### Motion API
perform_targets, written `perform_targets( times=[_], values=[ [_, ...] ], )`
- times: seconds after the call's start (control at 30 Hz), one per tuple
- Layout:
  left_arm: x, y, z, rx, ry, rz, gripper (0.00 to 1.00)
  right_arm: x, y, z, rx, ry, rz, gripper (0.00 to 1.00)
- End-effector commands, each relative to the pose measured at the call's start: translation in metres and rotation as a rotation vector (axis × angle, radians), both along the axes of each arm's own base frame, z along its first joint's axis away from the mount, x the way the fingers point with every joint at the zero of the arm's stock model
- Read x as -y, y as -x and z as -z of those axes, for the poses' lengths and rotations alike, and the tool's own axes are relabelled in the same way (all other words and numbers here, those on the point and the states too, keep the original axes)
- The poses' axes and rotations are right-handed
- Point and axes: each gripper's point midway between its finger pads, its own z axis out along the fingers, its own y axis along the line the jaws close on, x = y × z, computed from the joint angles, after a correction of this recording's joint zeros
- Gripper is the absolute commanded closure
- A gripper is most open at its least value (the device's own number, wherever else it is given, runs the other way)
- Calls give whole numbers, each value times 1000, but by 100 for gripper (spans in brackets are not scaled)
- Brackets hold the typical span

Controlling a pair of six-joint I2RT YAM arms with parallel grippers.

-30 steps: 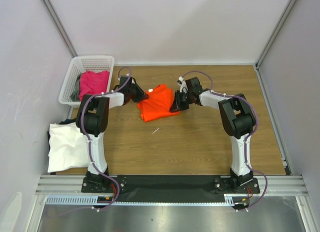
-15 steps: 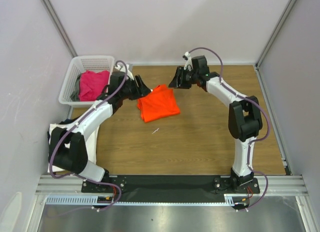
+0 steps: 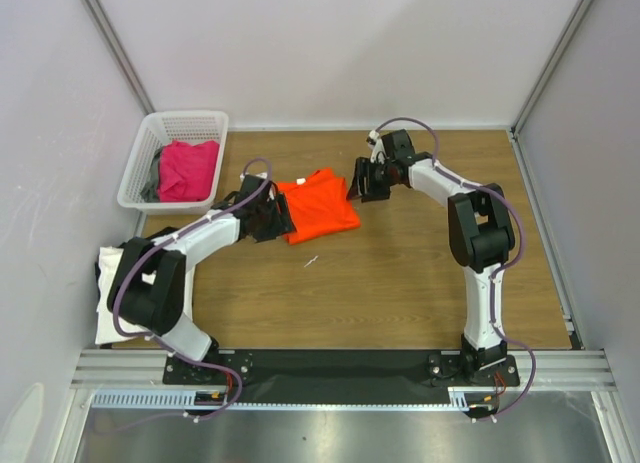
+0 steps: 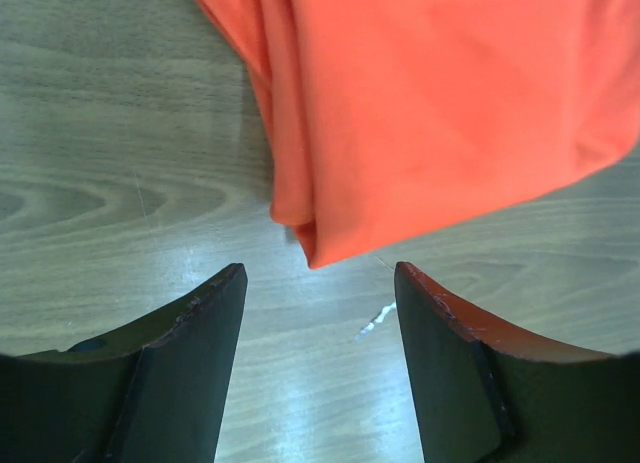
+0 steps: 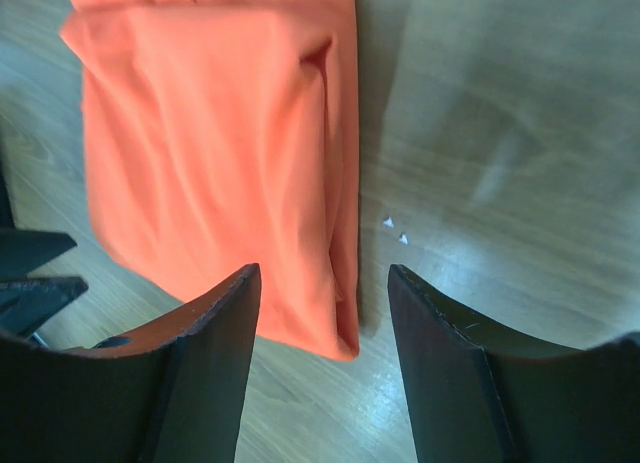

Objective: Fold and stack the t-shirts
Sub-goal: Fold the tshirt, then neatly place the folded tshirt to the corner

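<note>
Lying folded into a compact rectangle, the orange t-shirt [image 3: 318, 205] sits on the wooden table [image 3: 420, 283], a little left of the middle and towards the far side. The left gripper [image 3: 275, 221] is low at the shirt's near-left corner with its jaws spread; the left wrist view shows that corner just beyond the gap between the fingers [image 4: 180, 373], with bare wood between them and nothing grasped. The right gripper [image 3: 360, 186] stands at the shirt's far-right edge, also released; in the right wrist view the cloth's edge lies between its parted fingers [image 5: 200, 363], unclamped. A small white scrap [image 3: 312, 261] rests on the table just near of the shirt. At the far left, a white lattice basket [image 3: 150, 133] holds a magenta-pink t-shirt [image 3: 188, 168]. A white t-shirt [image 3: 125, 298] lies at the near left edge, with dark cloth [image 3: 104, 261] showing at its far side.
</note>
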Motion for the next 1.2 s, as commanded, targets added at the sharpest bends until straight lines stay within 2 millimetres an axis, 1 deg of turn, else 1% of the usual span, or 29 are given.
perform_targets(
  times=[0.0,0.03,0.07,0.1,0.13,0.2,0.27,0.33,0.37,0.43,0.47,0.53,0.57,0.63,0.67,0.7,0.73,0.77,0.8,0.83,0.9,0.93,0.97,1.0,1.03,1.07,1.1,1.13,1.17],
  values=[
    [1,-5,13,5,-11,-30,34,-6,11,6,-8,6,-39,40],
    [5,-9,14,19,4,-28,34,-4,16,13,-28,13,-35,41],
    [7,-10,17,17,11,-25,36,-5,17,12,-23,7,-35,41],
    [9,-12,18,23,21,-23,37,-5,19,13,-29,1,-32,43],
    [13,-16,21,31,34,-18,40,-6,27,19,-50,-7,-36,48],
    [19,-21,20,42,58,-5,50,-13,31,14,-57,-46,-37,51],
    [21,-24,22,42,59,4,62,-18,39,17,-70,-50,-42,54],
    [20,-24,26,38,50,11,68,-21,44,16,-71,-48,-51,55],
    [18,-25,27,38,44,7,75,-24,50,17,-80,-49,-59,55],
    [14,-23,30,25,28,16,83,-28,56,13,-86,-62,-64,57],
    [9,-24,31,25,13,12,91,-31,63,13,-102,-69,-64,58],
    [1,-24,32,26,-22,32,100,-34,71,9,-105,-81,-77,61],
    [-5,-26,30,33,-33,33,100,-37,75,3,-95,-88,-87,61],
    [-15,-27,30,31,-72,59,100,-38,84,3,-110,-96,-90,62],
    [-22,-32,27,37,-79,55,100,-40,87,-4,-100,-108,-99,63],
    [-27,-32,26,36,-97,72,100,-43,94,-5,-108,-119,-114,63],
    [-29,-32,26,33,-96,80,100,-45,96,-7,-99,-120,-127,62],
    [-34,-37,22,39,-93,74,100,-45,97,-9,-97,-115,-132,62],
    [-36,-38,20,41,-91,81,100,-46,99,-12,-91,-115,-137,60],
    [-32,-36,17,41,-70,114,100,-48,98,-16,-87,-121,-142,57],
    [-28,-36,9,48,-50,150,96,-45,96,-19,-91,-108,-125,53],
    [-22,-34,4,54,-31,191,92,-41,92,-21,-91,-110,-111,50],
    [-13,-31,-3,52,15,230,82,-38,86,-28,-83,-117,-95,49],
    [-12,-24,-4,24,23,242,76,-35,81,-32,-78,-124,-80,48],
    [-12,-22,-11,27,24,248,71,-33,74,-38,-65,-135,-64,46],
    [-16,-24,-18,38,6,238,56,-26,58,-49,-35,-155,-29,44],
    [-21,-18,-19,20,-19,238,48,-24,52,-54,-23,-167,-23,42],
    [-24,-19,-25,26,-39,231,43,-22,44,-57,-11,-172,-11,36],
    [-32,-23,-38,47,-79,220,34,-20,31,-65,27,-179,3,34]
  ],
)
